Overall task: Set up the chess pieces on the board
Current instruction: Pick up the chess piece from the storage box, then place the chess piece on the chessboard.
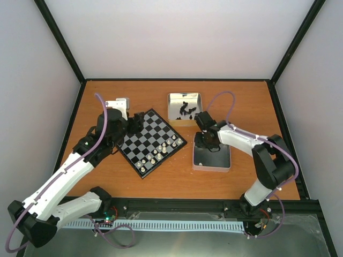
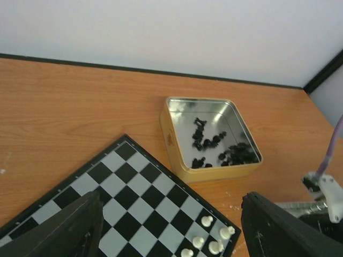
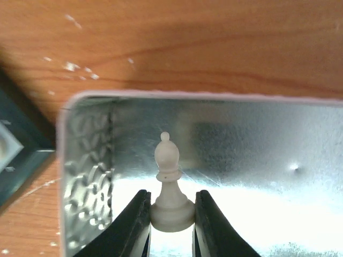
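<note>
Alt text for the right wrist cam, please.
The right pincer grips a cream-white bishop by its base, upright inside a shiny metal tin. Beyond the tin lies the wooden table, with a corner of the chessboard at the left edge.

cream bishop upright in a tin; other cream pieces stand on the board.

Gold-walled tin sitting toward back of orange wooden table; second shiny tin, pale-rimmed, lying nearer the front, slightly right.
</note>
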You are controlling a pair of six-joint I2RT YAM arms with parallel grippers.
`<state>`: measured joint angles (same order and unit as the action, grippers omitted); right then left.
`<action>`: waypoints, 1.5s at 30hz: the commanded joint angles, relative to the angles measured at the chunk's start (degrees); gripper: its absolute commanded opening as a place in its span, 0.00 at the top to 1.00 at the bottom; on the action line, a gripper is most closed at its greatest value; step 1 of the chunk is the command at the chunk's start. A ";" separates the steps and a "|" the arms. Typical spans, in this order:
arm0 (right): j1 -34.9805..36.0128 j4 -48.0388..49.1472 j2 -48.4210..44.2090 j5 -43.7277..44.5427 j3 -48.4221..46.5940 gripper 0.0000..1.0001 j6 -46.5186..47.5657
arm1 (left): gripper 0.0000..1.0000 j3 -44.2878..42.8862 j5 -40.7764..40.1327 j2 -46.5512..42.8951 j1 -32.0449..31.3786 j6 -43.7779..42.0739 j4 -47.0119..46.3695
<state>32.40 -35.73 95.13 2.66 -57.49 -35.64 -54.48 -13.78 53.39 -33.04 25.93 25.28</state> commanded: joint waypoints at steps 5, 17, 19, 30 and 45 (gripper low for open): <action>0.28 10.42 -11.33 -0.01 7.20 0.84 3.13 | 0.29 -1.51 19.81 6.52 0.25 -3.67 -3.13; 0.27 26.07 -36.24 -10.59 23.20 0.82 3.65 | 0.27 -21.54 50.82 30.22 0.25 1.17 -0.84; 0.27 26.28 -38.89 -11.07 24.00 0.82 4.90 | 0.27 -23.99 58.50 34.39 0.25 2.72 -1.52; 0.29 26.05 -43.39 -13.58 23.80 0.81 11.84 | 0.32 -30.67 69.70 46.98 -4.72 2.68 2.48; 0.28 27.09 -41.35 -15.28 23.39 0.82 12.37 | 0.64 -32.68 69.66 54.00 -5.90 13.70 -0.95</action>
<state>32.40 -10.46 53.54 -11.86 -32.95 -24.56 -84.25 54.85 106.98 -38.74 36.69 26.22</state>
